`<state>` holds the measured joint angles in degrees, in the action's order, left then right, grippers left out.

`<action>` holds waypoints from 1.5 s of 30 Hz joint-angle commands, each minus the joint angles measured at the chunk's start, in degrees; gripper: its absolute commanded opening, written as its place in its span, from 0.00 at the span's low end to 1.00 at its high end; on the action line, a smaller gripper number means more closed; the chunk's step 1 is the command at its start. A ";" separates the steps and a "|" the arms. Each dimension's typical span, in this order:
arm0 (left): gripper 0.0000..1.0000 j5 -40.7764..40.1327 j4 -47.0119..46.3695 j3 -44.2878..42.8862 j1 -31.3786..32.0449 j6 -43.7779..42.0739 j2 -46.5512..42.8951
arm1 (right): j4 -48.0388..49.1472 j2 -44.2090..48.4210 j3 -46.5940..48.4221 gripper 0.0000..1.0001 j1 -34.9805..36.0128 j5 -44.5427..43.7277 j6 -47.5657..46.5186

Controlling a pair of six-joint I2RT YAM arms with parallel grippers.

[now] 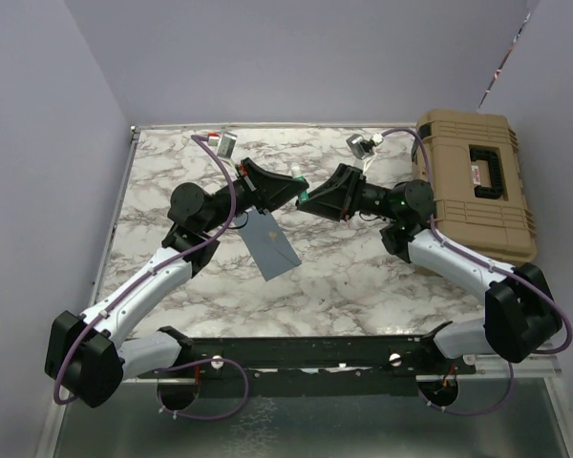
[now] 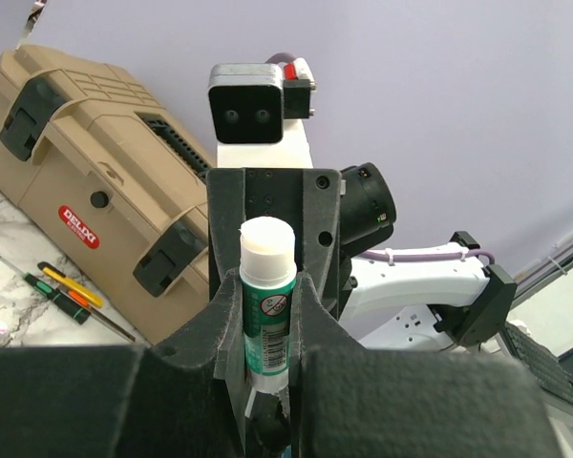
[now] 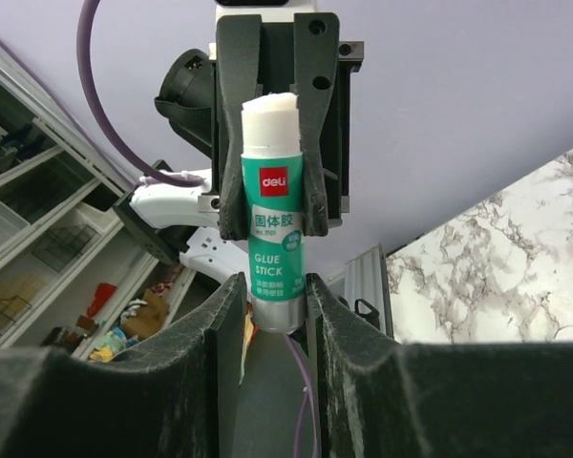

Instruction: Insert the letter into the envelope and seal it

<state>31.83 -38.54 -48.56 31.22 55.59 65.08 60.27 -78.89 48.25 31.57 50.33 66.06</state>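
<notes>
– What is the left gripper (image 2: 267, 286) doing?
– It is clamping the glue stick (image 3: 274, 239) around the green label, both fingers (image 3: 231, 191) pressing on the tube. The uncapped white glue end is pointing up out of that gripper.

– And the right gripper (image 3: 277, 286)?
– It is facing the left one tip to tip, above the middle of the marble worktop (image 1: 363, 277). Its fingers (image 3: 210, 334) are sitting close on either side of the stick's lower end. I cannot tell whether they are actually pinching it.

– Where is the envelope (image 1: 267, 239) lying?
– It is lying flat on the worktop, just left of centre in the overhead view and below the two grippers. It is turned at an angle, with its upper corner running under the left arm.

– Anything else showing?
– A tan hard case (image 1: 473, 181) is sitting at the right edge of the worktop. In the left wrist view, small screwdrivers (image 2: 72, 291) with yellow and green handles are lying beside it at the left of the frame
</notes>
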 commanded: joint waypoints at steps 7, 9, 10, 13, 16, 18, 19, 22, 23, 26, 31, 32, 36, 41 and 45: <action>0.00 -2.86 -3.20 1.12 0.15 0.07 -1.23 | -6.02 -0.80 2.76 0.19 1.29 -0.49 -3.44; 0.00 -3.48 -3.20 0.94 0.15 0.27 -1.27 | -7.62 -0.43 2.68 0.17 1.34 -0.57 -4.75; 0.00 -3.86 -3.20 0.88 0.15 0.61 -1.28 | -8.83 -0.25 2.85 0.14 1.38 -0.58 -5.62; 0.00 -5.48 -1.52 0.24 0.11 1.38 -1.16 | -17.49 0.55 4.62 0.03 1.51 -0.90 -11.89; 0.00 -7.96 3.54 -1.39 0.15 1.47 -0.74 | -37.32 0.86 9.62 0.00 2.47 -5.07 -28.96; 0.00 -9.77 8.37 -3.55 0.15 1.15 0.00 | -51.93 -0.92 14.59 0.00 3.07 -11.26 -41.20; 0.00 -10.54 12.29 -5.05 0.15 0.74 0.48 | -60.36 -2.11 17.36 0.00 3.33 -15.11 -46.26; 0.00 -13.87 22.04 -10.28 0.15 -0.67 2.20 | -69.71 -5.10 22.71 0.00 4.41 -26.36 -54.94; 0.00 -15.05 24.78 -11.98 0.15 -1.02 2.83 | -70.82 -5.68 23.77 0.00 5.03 -31.00 -56.53; 0.00 -20.60 33.79 -16.82 0.15 -0.06 4.80 | -72.75 -7.46 27.06 0.00 8.10 -47.09 -60.29; 0.00 -28.24 43.30 -20.34 0.07 6.76 8.58 | -73.43 -10.66 31.59 0.00 13.57 -68.23 -61.30; 0.00 -28.80 43.34 -20.54 0.12 7.56 9.07 | -73.49 -10.96 32.23 0.00 14.05 -69.84 -60.74; 0.00 -29.47 43.02 -21.61 0.07 6.88 10.54 | -77.10 -11.72 35.82 0.02 14.14 -62.70 -58.20; 0.00 -21.87 40.14 -23.05 -0.02 -1.61 11.22 | -81.59 -7.40 38.15 0.44 14.04 -49.99 -50.06; 0.00 -12.54 38.80 -22.51 0.00 -7.10 9.77 | -78.71 -0.04 33.92 0.57 13.48 -43.08 -41.18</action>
<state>7.49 3.36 -69.63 30.79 55.70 76.77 -17.85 -86.50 83.88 45.58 -1.04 15.29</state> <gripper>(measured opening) 0.136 0.553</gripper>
